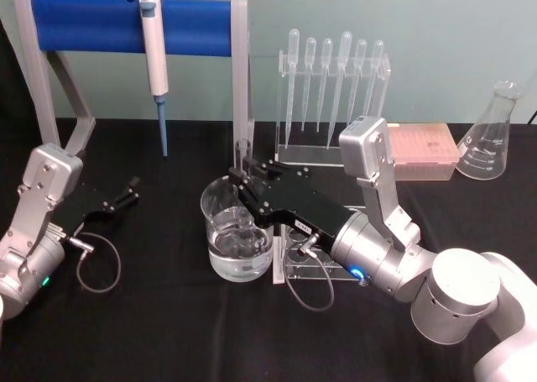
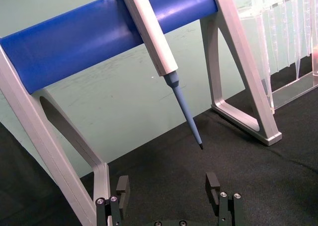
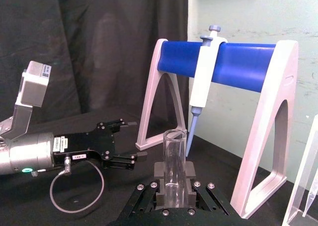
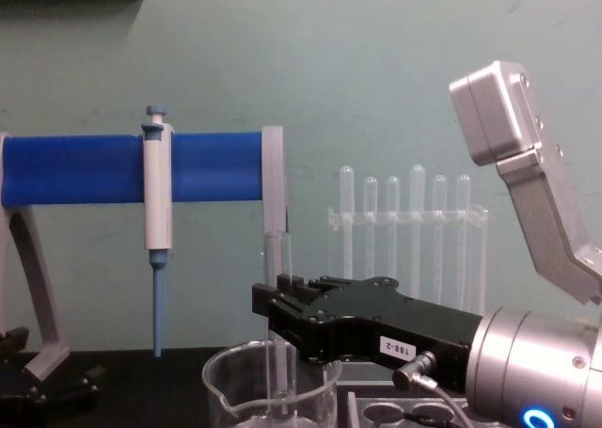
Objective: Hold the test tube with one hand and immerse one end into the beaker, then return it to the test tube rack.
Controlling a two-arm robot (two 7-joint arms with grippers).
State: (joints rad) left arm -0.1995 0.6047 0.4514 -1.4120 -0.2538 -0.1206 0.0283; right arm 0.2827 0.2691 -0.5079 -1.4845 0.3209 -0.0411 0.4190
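Note:
The test tube [image 1: 243,157] stands upright, my right gripper [image 1: 244,179] shut on its upper part, just below the open rim. Its lower end reaches down inside the beaker [image 1: 220,204], a wide clear glass partly filled with clear liquid. In the chest view the test tube [image 4: 278,259] drops from the black right gripper [image 4: 279,308] past the rim of the beaker [image 4: 226,390]. The right wrist view shows the test tube [image 3: 175,159] clamped between the jaws. My left gripper [image 1: 129,191] is held open above the table at the left, apart from the beaker.
A blue-barred stand [image 1: 84,23] with a white pipettor [image 1: 154,59] stands behind. A pipette rack [image 1: 331,88], a pink box [image 1: 419,151] and a conical flask [image 1: 491,134] sit at the back right. A clear holed rack [image 1: 306,260] lies under my right arm.

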